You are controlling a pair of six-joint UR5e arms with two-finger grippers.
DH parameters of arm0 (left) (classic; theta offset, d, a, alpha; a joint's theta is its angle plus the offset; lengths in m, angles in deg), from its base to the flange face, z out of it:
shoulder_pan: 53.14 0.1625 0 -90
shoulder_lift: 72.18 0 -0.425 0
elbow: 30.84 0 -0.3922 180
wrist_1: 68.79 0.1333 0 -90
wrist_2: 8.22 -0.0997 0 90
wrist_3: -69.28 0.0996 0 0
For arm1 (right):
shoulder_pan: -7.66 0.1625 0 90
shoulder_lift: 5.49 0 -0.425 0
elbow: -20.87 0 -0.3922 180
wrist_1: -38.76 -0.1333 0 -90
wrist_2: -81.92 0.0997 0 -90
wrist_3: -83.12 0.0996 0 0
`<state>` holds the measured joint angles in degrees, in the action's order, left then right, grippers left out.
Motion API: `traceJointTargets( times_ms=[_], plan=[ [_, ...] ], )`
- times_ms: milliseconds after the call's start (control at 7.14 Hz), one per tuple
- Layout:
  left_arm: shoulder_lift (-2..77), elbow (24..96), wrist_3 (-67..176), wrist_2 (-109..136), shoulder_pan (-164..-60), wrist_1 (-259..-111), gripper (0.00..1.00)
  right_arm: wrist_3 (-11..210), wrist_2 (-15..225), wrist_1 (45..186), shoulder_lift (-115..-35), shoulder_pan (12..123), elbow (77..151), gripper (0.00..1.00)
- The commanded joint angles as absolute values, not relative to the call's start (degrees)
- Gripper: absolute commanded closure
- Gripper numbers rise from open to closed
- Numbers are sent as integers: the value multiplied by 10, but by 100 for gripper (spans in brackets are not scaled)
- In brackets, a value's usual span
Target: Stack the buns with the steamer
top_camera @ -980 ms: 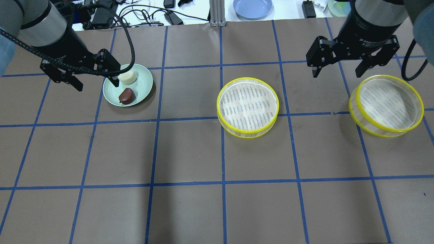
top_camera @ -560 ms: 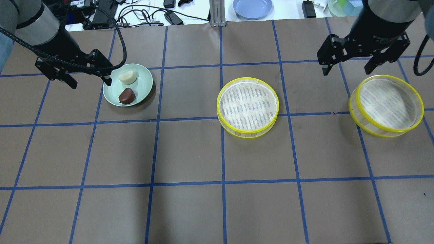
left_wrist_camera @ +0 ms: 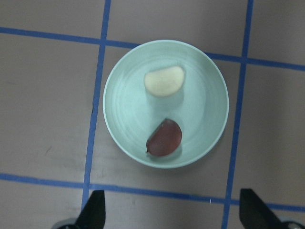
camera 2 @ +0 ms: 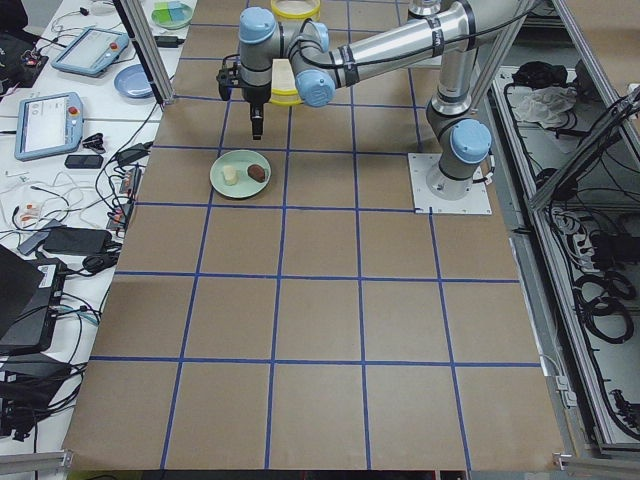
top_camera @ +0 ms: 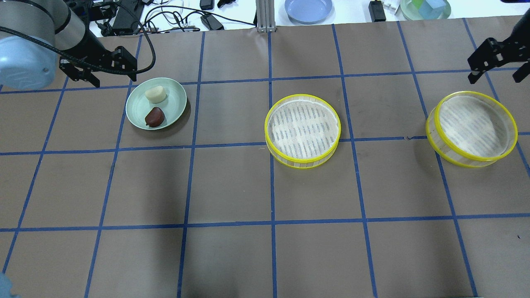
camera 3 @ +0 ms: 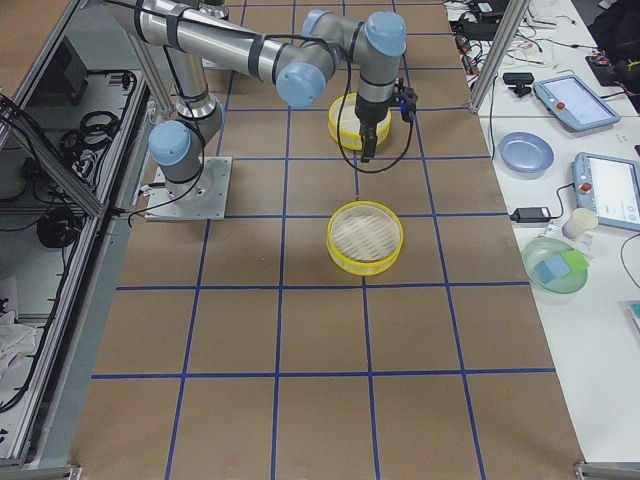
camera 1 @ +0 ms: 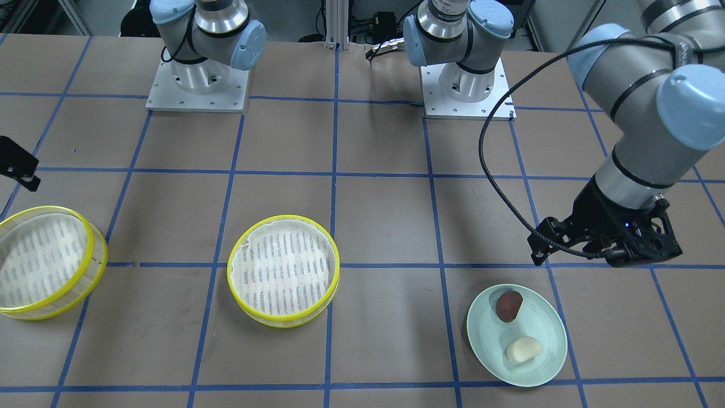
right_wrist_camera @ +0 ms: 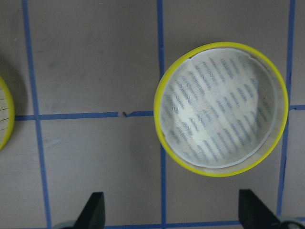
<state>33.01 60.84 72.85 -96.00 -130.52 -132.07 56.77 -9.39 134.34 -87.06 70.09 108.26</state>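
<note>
A pale green plate point(top_camera: 178, 93) at the left holds the cream bun point(top_camera: 155, 94) and the reddish-brown bun point(top_camera: 155, 117); both also show in the left wrist view point(left_wrist_camera: 164, 81) point(left_wrist_camera: 164, 138). My left gripper point(top_camera: 112, 76) is open and empty, just beyond the plate's far-left rim. One yellow-rimmed steamer tray point(top_camera: 302, 128) sits at the table's middle, the other point(top_camera: 472, 124) at the right; both are empty. My right gripper point(top_camera: 497, 76) is open and empty, beyond the right tray's far rim. The right wrist view looks down on that tray point(right_wrist_camera: 220, 109).
A blue plate point(top_camera: 308, 9), cables point(top_camera: 165, 16) and a green dish point(top_camera: 424, 8) lie on the white bench past the table's far edge. The two arm bases point(camera 1: 197, 85) point(camera 1: 465, 85) stand at the robot's side. Blue tape lines grid the brown tabletop.
My left gripper has moved off the plate toward the far left. My right gripper has moved right, toward the right tray. Both stayed open; buns and trays have not moved.
</note>
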Motion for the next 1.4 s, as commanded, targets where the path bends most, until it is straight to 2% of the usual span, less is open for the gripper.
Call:
traceJointTargets(
  times_ms=[0,420,980,1120,1260],
  plan=[
    [415,608,710,-958,-1305,-1190,0,470,-108,1392,-800,611,1063,0],
    [494,600,709,-954,-1305,-1106,0,391,-104,1522,-671,566,1063,0],
    [555,600,703,-926,-1305,-1097,5,392,-103,1522,-644,560,1089,3],
    [561,600,703,-926,-1305,-1097,32,392,-103,1523,-643,560,1095,10],
    [560,597,710,-928,-1305,-1097,82,392,-103,1524,-639,560,1096,23]
  ],
)
